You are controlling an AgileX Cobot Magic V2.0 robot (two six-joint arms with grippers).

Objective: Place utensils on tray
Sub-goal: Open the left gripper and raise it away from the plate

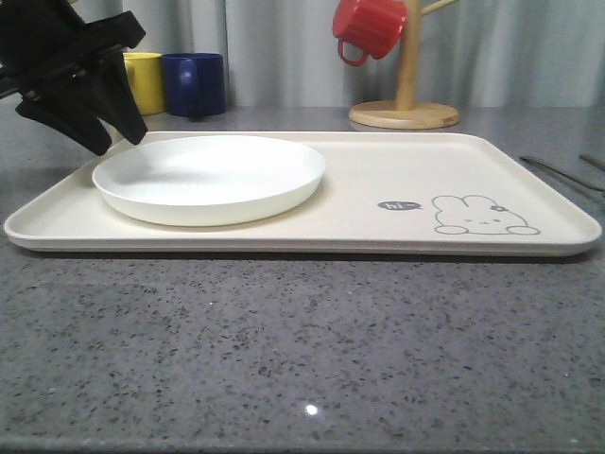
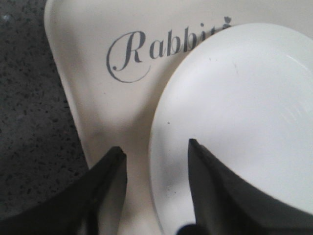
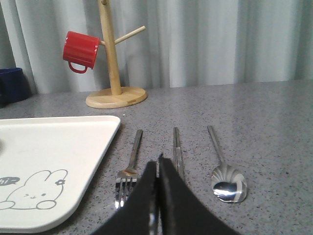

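The cream tray (image 1: 397, 170) with its rabbit drawing lies across the grey counter. A round white plate (image 1: 208, 175) sits on its left half. My left gripper (image 1: 118, 142) hangs open over the plate's left rim. In the left wrist view the gripper (image 2: 155, 152) straddles the plate (image 2: 234, 107) edge beside the "Rabbit" script on the tray (image 2: 88, 29), holding nothing. Right of the tray (image 3: 58, 142) lie the utensils side by side: fork (image 3: 129, 169), chopsticks (image 3: 177, 147), spoon (image 3: 227, 183). My right gripper (image 3: 159, 160) is shut, low over the counter between fork and chopsticks. The utensils (image 1: 558, 171) show as thin lines at the far right.
A yellow mug (image 1: 144, 80) and a blue mug (image 1: 194, 83) stand behind the tray's left end. A wooden mug tree (image 1: 405, 104) carrying a red mug (image 1: 369, 26) stands behind the right half. A grey curtain closes off the back.
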